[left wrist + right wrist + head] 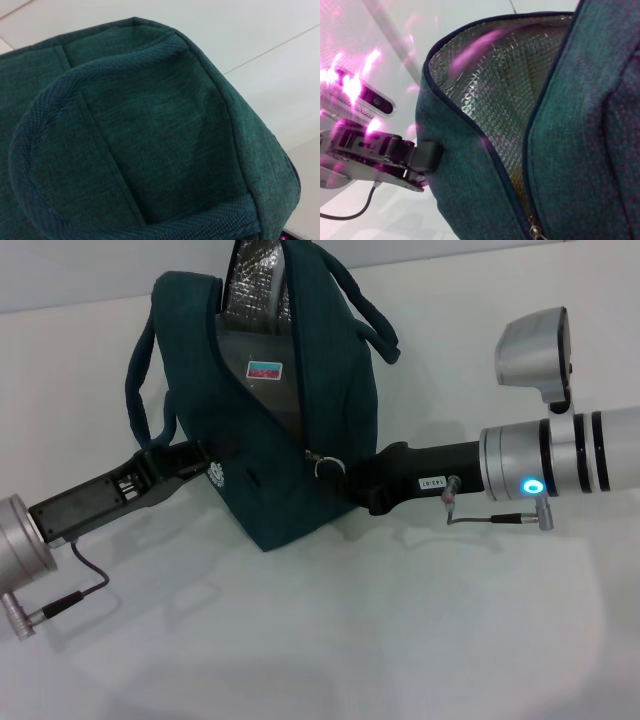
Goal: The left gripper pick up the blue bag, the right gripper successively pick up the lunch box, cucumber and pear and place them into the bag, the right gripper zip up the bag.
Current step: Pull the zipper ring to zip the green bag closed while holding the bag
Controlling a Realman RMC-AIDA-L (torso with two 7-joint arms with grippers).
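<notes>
Both my arms reach in low to the blue bag, which stands upright on the white table, just above center in head view, mouth open at 12 o'clock w/ silver lining showing. Lunch box sits inside; its red-teal sticker shows thru the gap.

Left arm comes from 8 o'clock, nearly flat, wrist slightly raised. Left gripper meets the bag's near end beside the white logo; jaws look clamped on the fabric, but fingertips are hidden, so can't tell for sure. Left wrist cam is filled w/ bag cloth and a handle.

Right arm comes from 3 o'clock, horizontal, forearm stretched straight. Right gripper sits at the zipper's lower end by the ring pull; jaw state can't tell, tips hidden against the bag.
</notes>
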